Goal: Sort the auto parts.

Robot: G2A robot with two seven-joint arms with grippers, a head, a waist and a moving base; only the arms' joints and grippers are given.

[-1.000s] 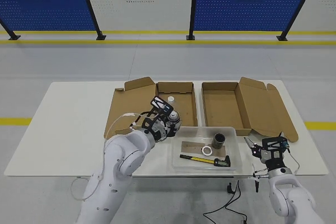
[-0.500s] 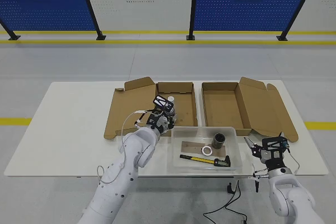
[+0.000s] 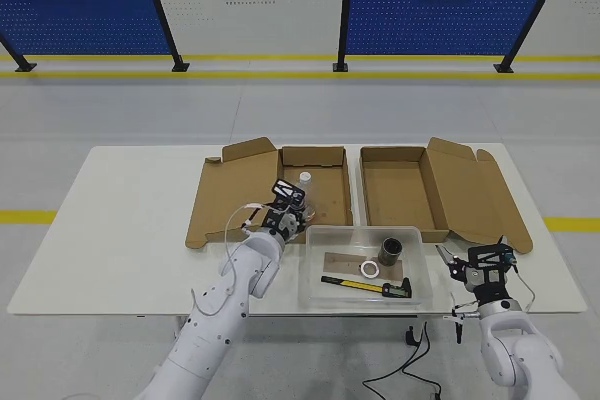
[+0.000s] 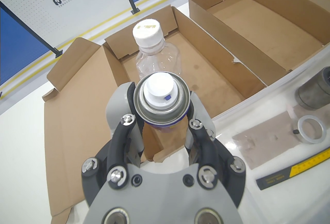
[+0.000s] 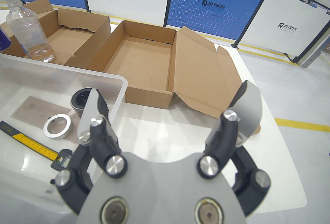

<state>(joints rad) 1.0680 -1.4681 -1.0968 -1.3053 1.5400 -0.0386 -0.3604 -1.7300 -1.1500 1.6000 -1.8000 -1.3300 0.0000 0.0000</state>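
While clamped on the upright spray can [image 4: 157,95], left gripper [image 4: 160,106] sits mid-frame in top view, at near edge of cardboard box [image 4: 206,75] | right gripper [image 5: 171,96]: spread wide, lower right.

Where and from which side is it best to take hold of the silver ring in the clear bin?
Probably from straight above, pinching its wall: one finger in the hole, one outside. The silver ring lies flat on the floor of the clear bin, so its side is low, and the dark cylinder stands close beside it.
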